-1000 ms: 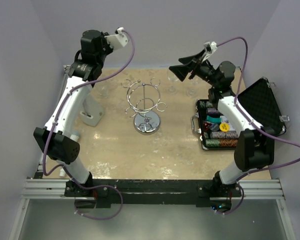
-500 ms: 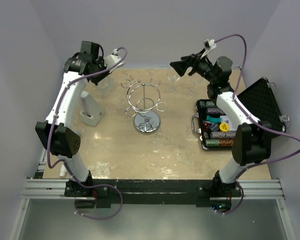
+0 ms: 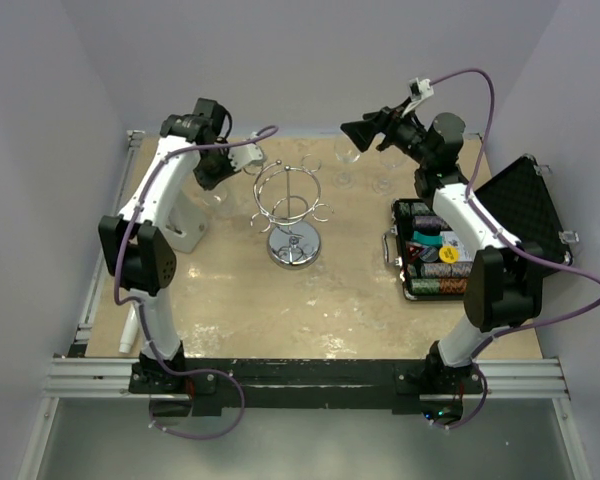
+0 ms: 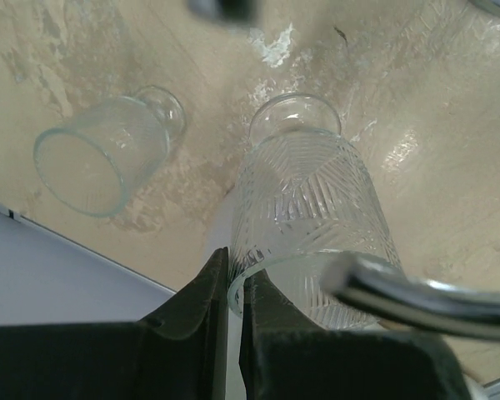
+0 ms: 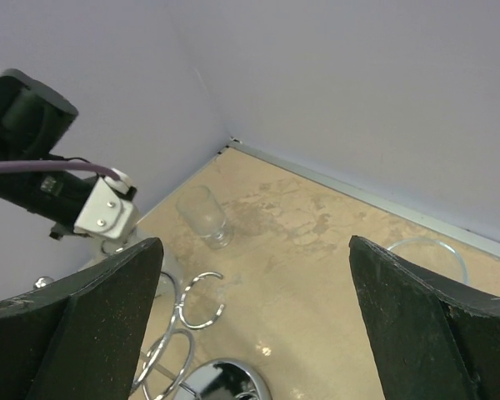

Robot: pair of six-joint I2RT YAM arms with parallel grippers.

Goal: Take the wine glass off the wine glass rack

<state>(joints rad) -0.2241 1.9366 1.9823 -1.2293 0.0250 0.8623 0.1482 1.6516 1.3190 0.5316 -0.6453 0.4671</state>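
left gripper (image 4: 233, 260): fingers almost together, only a slit, the ribbed glass's wall in them. Both wrist views show the footed glass (image 4: 100, 158) on the table. wine glass rack (image 3: 295, 245) stands mid-table, upright: pole vertical, ball up, disc down; one hook blurs close in left wrist view. Can't tell if a wine glass hangs there. right gripper (image 5: 254, 246), far right of rack, spread wide, empty
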